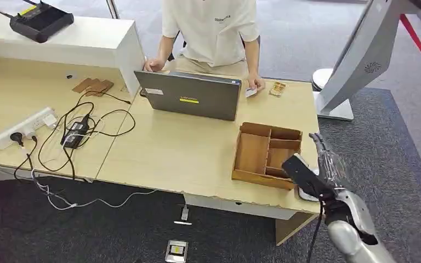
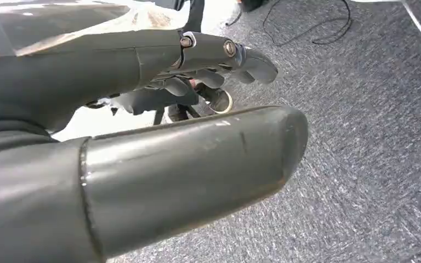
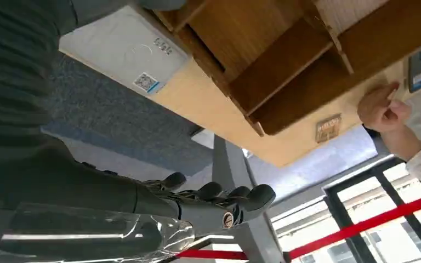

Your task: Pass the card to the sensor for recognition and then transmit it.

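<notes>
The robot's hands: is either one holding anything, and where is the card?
Neither; both the right hand and left hand hold nothing. The person's hand holds the card by its edge.

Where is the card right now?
In the head view, the card is in the person's hand at the desk's far edge, between the laptop and a small brown object, well beyond the wooden organizer.

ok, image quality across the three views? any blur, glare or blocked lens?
Head view: even light, sharp, soft shadows; the card is small in the person's hand. Left wrist view: the left robot hand and its blurred thumb block much of the frame, with glare on clear wrap. Right wrist view: upside down, bright windows behind the right robot hand, wooden organizer sharp.
</notes>
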{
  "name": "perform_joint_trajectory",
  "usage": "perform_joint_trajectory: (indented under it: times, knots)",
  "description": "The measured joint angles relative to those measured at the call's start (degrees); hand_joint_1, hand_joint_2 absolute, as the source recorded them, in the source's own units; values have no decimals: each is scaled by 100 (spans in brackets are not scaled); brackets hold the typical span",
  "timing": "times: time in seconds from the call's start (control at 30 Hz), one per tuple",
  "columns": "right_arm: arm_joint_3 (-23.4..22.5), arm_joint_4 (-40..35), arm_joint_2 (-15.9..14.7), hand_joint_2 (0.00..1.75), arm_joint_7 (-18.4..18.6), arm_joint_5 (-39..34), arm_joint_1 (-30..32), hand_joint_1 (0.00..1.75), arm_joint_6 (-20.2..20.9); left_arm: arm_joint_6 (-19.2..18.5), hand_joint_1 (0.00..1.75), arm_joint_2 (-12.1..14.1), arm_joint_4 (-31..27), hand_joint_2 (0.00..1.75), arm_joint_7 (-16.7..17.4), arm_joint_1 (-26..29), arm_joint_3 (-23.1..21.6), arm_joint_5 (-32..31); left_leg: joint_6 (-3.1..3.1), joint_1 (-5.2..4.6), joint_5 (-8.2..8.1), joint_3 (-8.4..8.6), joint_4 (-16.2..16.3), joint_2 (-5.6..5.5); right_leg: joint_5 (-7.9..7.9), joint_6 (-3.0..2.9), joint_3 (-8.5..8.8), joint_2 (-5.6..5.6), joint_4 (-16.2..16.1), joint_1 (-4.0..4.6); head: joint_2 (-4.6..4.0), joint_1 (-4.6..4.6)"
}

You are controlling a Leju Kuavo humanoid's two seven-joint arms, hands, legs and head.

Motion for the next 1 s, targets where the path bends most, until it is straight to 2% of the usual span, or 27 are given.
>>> perform_joint_trajectory:
  times: [0.27, 0.57, 0.7, 1.0]
  knots:
    - [20, -2, 0, 175, 103, 520, 188, 0, 796, -50, 0, 11, 0, 0, 59, -17, 0, -2, 0, -1, 0, 0, 0, 0, 0, 0, 0, 0, -1, 0, 0, -2]
    - [35, -4, -2, 175, 164, 671, 281, 0, 962, -68, 0, 24, -2, 0, 92, -27, 0, 0, 0, 0, 0, 2, 0, 1, 0, 0, 1, 0, 0, 0, 0, 0]
    - [31, -39, 4, 175, 158, 979, 305, 0, 862, -68, 0, 24, -2, 0, 114, -35, -2, -4, 0, 0, 0, 1, 0, 1, 0, 0, 1, 0, 0, 0, 0, 0]
    - [4, 116, 295, 175, -107, 1596, 251, 0, 37, -103, 0, 22, -13, 0, 192, -91, -15, -116, 0, 0, 1, 1, -1, 0, 0, 0, 2, 0, 1, 0, 0, 0]
